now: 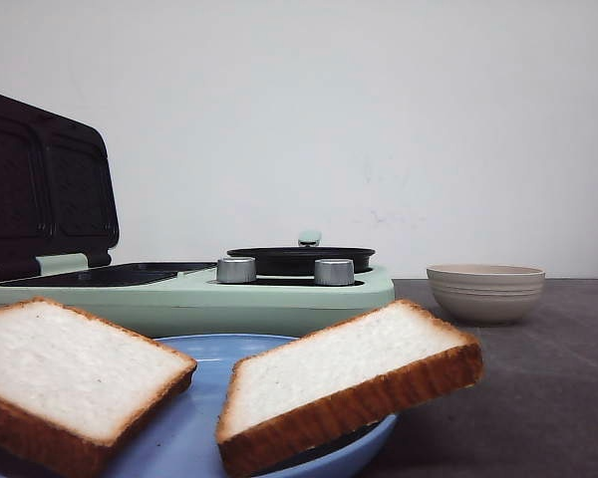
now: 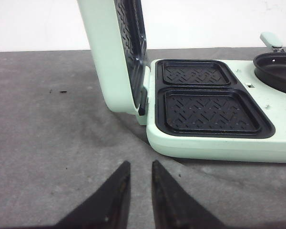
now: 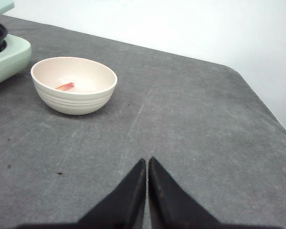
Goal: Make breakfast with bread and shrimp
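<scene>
We logged two bread (image 1: 344,383) slices on the plate (image 1: 194,418) at the table's near edge, shrimp (image 3: 65,86) in the bowl (image 3: 74,85) ahead-left of the clenched right gripper (image 3: 147,164), left gripper (image 2: 140,168) slightly parted, empty.

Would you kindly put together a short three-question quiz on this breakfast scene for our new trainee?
1. True or false: the sandwich maker has its lid raised.
2. Multiple choice: the two bread slices rest on A) the grill plates, B) a blue plate, C) the bare table.
3. Fill in: the orange-red shrimp lies inside the beige ____.

Key: 1 true. 2 B. 3 bowl. Neither the left pincer nor the right pincer holds anything.
</scene>
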`<state>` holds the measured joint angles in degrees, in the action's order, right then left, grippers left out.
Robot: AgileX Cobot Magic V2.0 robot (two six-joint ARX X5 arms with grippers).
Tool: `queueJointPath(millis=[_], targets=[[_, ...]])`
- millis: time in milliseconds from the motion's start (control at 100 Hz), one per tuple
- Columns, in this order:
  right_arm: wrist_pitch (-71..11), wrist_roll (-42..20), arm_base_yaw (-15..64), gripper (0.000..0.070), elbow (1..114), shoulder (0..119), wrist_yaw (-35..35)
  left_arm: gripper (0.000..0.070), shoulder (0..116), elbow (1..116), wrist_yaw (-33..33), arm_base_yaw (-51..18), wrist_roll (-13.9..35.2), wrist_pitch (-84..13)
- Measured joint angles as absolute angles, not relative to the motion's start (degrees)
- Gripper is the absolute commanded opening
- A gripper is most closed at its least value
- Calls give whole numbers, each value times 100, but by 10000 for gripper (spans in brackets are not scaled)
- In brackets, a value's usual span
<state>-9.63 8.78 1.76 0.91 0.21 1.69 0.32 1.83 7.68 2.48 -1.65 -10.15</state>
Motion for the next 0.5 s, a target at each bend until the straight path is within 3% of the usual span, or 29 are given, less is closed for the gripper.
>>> queueJointPath(millis=[500], targets=[[-740,873,176,0,89,21,156,0,32,183,768,248,-165,-1015]])
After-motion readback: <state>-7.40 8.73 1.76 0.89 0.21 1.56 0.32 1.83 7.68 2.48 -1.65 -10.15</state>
